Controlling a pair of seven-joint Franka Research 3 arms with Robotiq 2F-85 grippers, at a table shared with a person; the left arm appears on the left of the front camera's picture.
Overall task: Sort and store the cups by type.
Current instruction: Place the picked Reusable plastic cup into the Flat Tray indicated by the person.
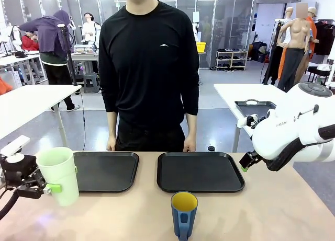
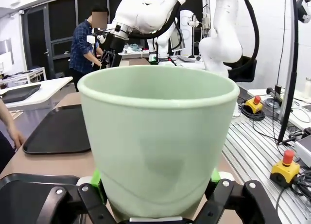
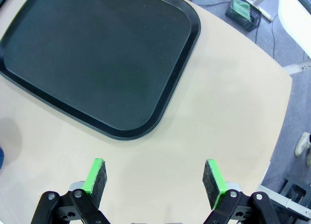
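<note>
**Mint Tumbler in the Left Arm's Grip as Blue Mug Waits**

The left gripper (image 1: 56, 188) clamps its green pads (image 2: 96, 178) on opposite sides of the pale mint-green tumbler (image 1: 57, 174), low on its wall and near the base. The cup stands upright between the jaws, with its open rim well above them. Its base is clear of the table (image 1: 282, 209). The thin plastic looks light and likely to flex, and because the wall tapers, a firm but gentle squeeze seems wise.

The right gripper (image 3: 155, 179) hangs with its jaws spread wide and nothing between them. It is above bare tabletop, just beside a corner of the right tray (image 1: 201, 170). The dark blue mug (image 1: 183, 216), yellow inside, stands upright well apart from both pairs of jaws, with its handle turned toward the robot. It looks stiff and heavier, and is probably best gripped across the body, clear of the handle. The left tray (image 1: 107, 172) lies just beside the held tumbler.
</note>
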